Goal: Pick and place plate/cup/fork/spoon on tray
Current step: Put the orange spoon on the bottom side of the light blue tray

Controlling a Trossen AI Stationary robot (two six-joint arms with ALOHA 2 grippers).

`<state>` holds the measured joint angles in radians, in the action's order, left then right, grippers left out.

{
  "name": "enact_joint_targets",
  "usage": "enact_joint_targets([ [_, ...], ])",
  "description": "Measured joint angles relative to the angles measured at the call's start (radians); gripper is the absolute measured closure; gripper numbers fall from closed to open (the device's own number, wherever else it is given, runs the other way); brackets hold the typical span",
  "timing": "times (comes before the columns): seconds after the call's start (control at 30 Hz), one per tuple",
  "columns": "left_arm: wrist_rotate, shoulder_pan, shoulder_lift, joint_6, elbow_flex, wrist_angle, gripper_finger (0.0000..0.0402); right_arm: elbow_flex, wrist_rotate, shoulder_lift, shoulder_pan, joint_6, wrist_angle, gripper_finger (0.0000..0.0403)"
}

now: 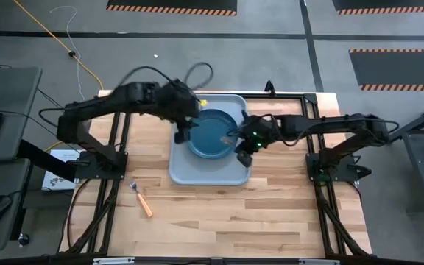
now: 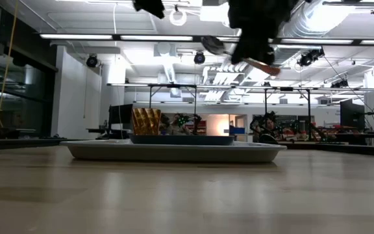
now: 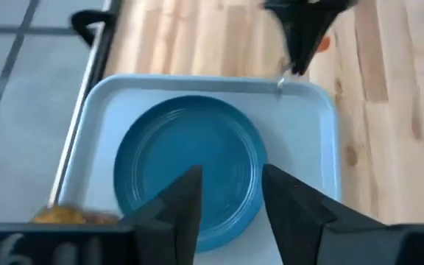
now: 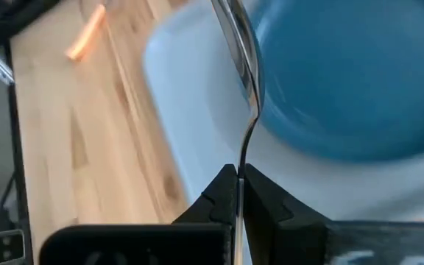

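Note:
The pale blue-grey tray (image 1: 186,171) lies at the table's middle, with the dark blue plate (image 1: 213,132) on it. The amber cup (image 2: 146,121) stands on the tray's far left corner. The orange-handled fork (image 1: 141,199) lies on the wood, near left of the tray. My right gripper (image 4: 240,171) is shut on the spoon (image 2: 239,55), well above the tray's right side. My left gripper (image 3: 230,177) is open and empty above the plate's left side (image 1: 180,135). My right gripper pinches the spoon's thin metal neck (image 4: 243,151) between its two fingers, edge-on. The round bowl (image 4: 240,44) reaches out ahead of the fingertips over the plate's edge. The orange handle end (image 2: 267,66) sticks out behind. The spoon is lifted clear.
Bare wood lies in front of the tray and on both sides of it. A dark frame (image 1: 300,96) runs around the table's far and side edges. Both arms reach in over the tray from left and right.

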<state>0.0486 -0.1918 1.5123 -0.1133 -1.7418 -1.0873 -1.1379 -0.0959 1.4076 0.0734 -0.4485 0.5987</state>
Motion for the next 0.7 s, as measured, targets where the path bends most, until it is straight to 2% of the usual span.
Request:
enact_joint_targets([
  [0.07,-0.048,-0.031,-0.047,0.064,0.035,0.048,0.0257,0.079,0.020,-0.068,-0.007,-0.045,-0.008,0.0402],
  [0.17,-0.150,-0.067,-0.145,0.157,0.186,0.254,0.0253,0.227,0.059,-0.187,-0.025,-0.165,-0.159,0.0402],
  [0.23,-0.194,-0.066,-0.212,0.240,0.328,0.489,0.0253,0.326,0.106,-0.265,-0.045,-0.244,-0.320,0.0402],
  [0.33,-0.198,-0.043,-0.285,0.398,0.572,0.857,0.0252,0.455,0.223,-0.339,-0.068,-0.323,-0.637,0.0402],
  [0.47,-0.193,0.008,-0.272,0.592,0.831,1.329,0.0252,0.540,0.383,-0.346,-0.075,-0.336,-1.004,0.0402],
  [0.57,-0.181,0.055,-0.206,0.661,0.899,1.524,0.0252,0.528,0.414,-0.313,-0.064,-0.302,-1.098,0.0402],
  [0.7,-0.168,0.093,-0.112,0.711,0.868,1.571,0.0244,0.459,0.399,-0.251,-0.048,-0.279,-1.108,0.0402],
])
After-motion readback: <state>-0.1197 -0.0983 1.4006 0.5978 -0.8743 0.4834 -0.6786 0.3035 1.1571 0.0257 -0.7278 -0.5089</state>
